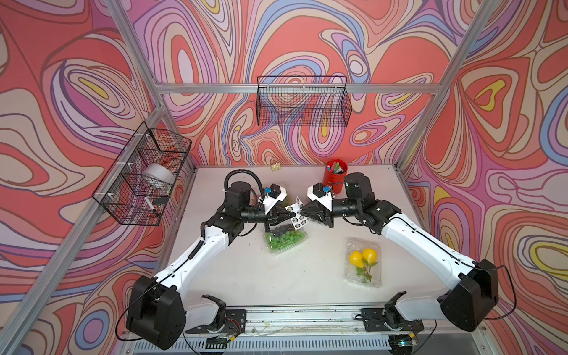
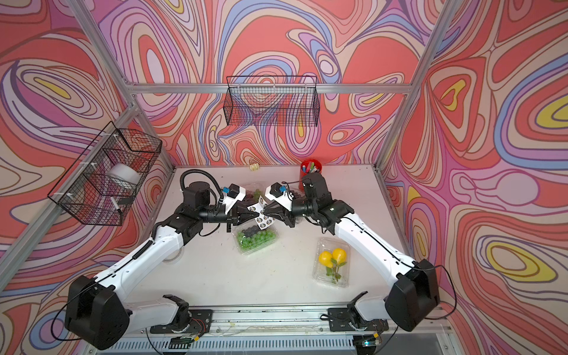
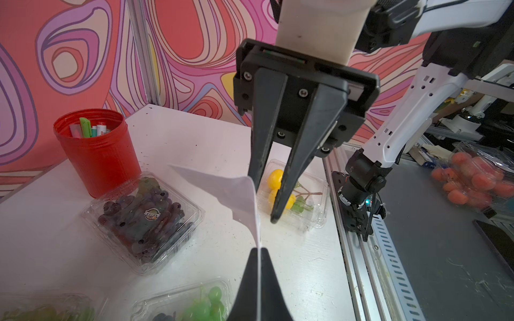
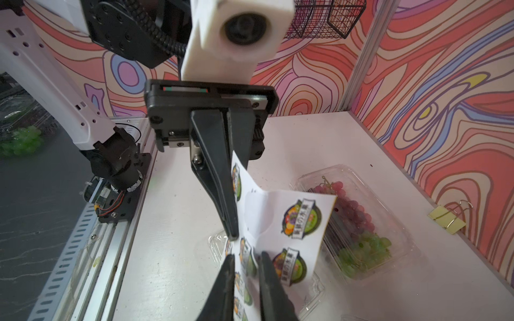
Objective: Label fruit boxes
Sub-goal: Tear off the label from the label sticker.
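The left gripper (image 3: 259, 250) pinches the sticker sheet (image 4: 289, 216) tight. The right gripper (image 4: 247, 255) straddles the opposite edge, jaws slightly apart. Underneath, mid-worktop (image 1: 276, 285), sits the box of green grapes (image 1: 284, 241). The box of yellow fruit (image 1: 364, 261) lies nearer the front right corner.

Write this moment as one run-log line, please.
left gripper: shut on sticker sheet, held in air | right gripper: open, jaws astride sheet edge | purple grape box: bears round sticker

Four clear fruit boxes (image 3: 141, 219) lie flat, lids closed.
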Motion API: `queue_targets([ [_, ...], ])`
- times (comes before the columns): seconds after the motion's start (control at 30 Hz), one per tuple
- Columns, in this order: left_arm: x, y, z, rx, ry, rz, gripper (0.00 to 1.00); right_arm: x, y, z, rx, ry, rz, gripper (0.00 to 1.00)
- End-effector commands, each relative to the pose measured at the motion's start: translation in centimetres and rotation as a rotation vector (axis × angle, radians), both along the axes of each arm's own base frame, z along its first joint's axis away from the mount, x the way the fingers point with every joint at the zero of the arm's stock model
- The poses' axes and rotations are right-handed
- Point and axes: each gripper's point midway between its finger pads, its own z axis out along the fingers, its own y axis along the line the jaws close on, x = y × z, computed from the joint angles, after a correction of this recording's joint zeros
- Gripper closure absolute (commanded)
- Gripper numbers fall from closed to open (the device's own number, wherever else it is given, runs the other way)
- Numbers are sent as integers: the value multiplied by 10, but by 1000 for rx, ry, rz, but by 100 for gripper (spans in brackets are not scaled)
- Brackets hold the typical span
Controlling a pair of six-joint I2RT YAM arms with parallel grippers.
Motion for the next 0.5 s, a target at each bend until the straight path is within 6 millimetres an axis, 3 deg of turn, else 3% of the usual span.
queue_targets([
  [0.0, -2, -1, 8, -9, -33, -9, 100, 0, 5, 5, 9, -4, 22, 85],
  [0.3, 5, 0, 9, -9, -4, 39, 100, 0, 3, 2, -2, -8, 15, 100],
  [0.47, 12, 1, 12, -28, 39, 83, 100, 2, -2, 3, -10, -46, -24, 100],
])
